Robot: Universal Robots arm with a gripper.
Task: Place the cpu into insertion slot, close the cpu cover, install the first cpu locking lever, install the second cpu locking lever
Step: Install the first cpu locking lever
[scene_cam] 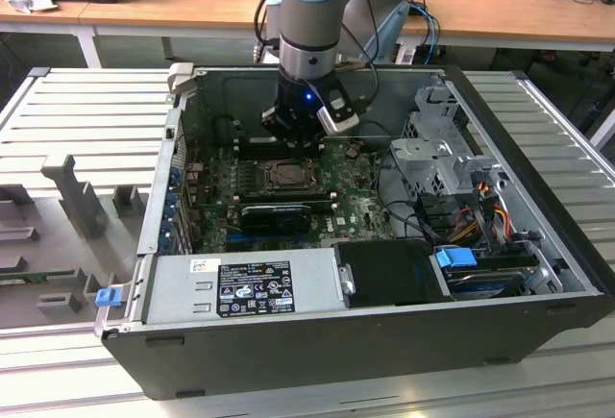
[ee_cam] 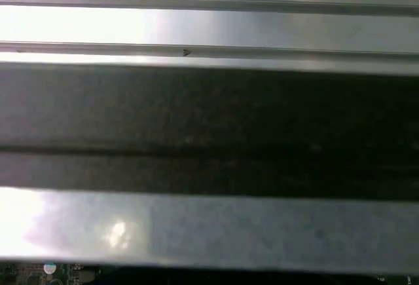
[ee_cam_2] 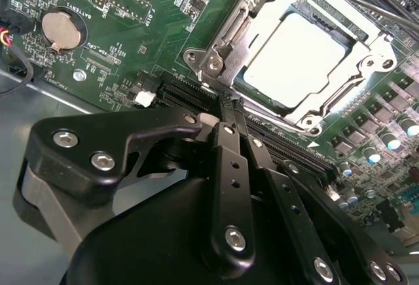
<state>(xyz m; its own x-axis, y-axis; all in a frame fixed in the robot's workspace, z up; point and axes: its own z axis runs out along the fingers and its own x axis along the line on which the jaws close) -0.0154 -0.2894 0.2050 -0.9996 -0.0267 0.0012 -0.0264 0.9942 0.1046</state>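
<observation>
Inside the open computer case [scene_cam: 288, 336], the green motherboard [scene_cam: 360, 209] lies flat, hemmed in by the power supply [scene_cam: 240, 286] along the near wall, a metal drive cage [scene_cam: 437, 154] with loose cables on the exterior view's right, and a row of rear slots on the exterior view's left. Open room over the board is narrow; the case walls rise on every side, so the way in is from above. The grey ribbed tabletop [scene_cam: 86, 110] spreads out around the case.

The arm [scene_cam: 312, 14] comes down almost vertically through the open top, its wrist inside the case rim and its gripper [scene_cam: 288, 130] just above the far edge of the insertion slot [scene_cam: 285, 176], near it without clearly touching.

The second wrist view shows the cpu [ee_cam_2: 294, 59] seated in the socket, its pale top framed by the cpu cover [ee_cam_2: 216, 49], which lies down flat over it. A thin metal locking lever [ee_cam_2: 353, 3] runs along one side of the frame. The black fingers [ee_cam_2: 229, 167] lie pressed together and carry nothing, their tips just beside the corner of the cover near a long black card slot [ee_cam_2: 183, 92]. A round coin battery [ee_cam_2: 62, 29] sits well apart on the board.
</observation>
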